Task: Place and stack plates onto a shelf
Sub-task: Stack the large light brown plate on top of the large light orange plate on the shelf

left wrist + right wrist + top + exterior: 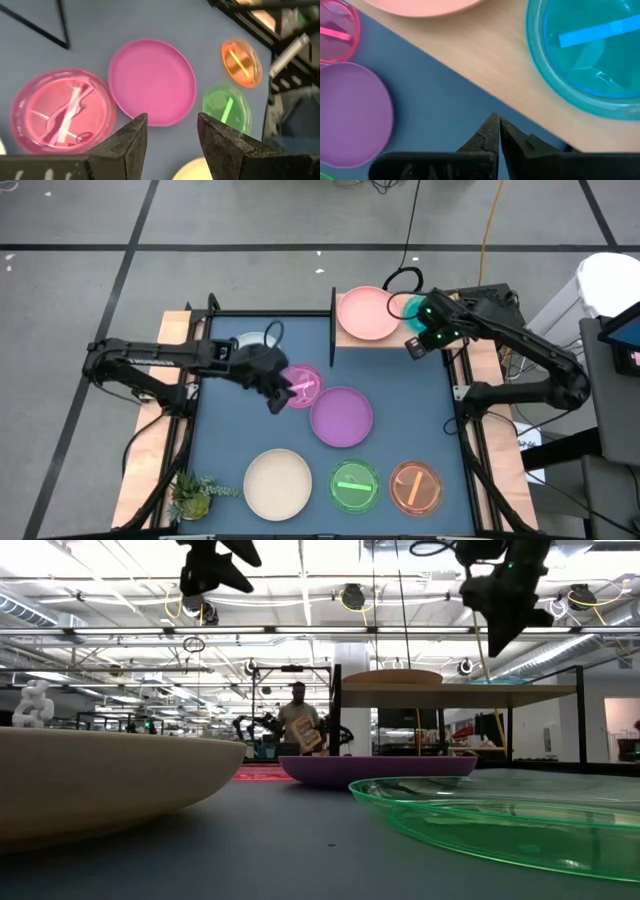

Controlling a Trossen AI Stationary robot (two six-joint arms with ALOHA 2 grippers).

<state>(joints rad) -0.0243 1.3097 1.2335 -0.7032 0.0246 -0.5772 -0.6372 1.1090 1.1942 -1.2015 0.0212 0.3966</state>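
The shelf (385, 340) is a light-wood board at the table's far edge, with a black upright (333, 315) at its left end. A salmon pink plate (365, 313) and a teal plate (590, 50) rest flat on it. My right gripper (498, 127) hangs shut and empty over the shelf's near edge, beside the teal plate. My left gripper (172, 135) hovers open and empty above the pink translucent plate (303, 385). On the blue mat lie the purple plate (342, 416), cream plate (278, 483), green plate (354, 486) and orange plate (415, 486).
A white-blue plate (247, 340) lies at the far left, partly under my left arm. A small plant (195, 495) stands at the near left corner. Wooden rails (140, 470) run along both table sides. A person (298, 720) stands in the room beyond.
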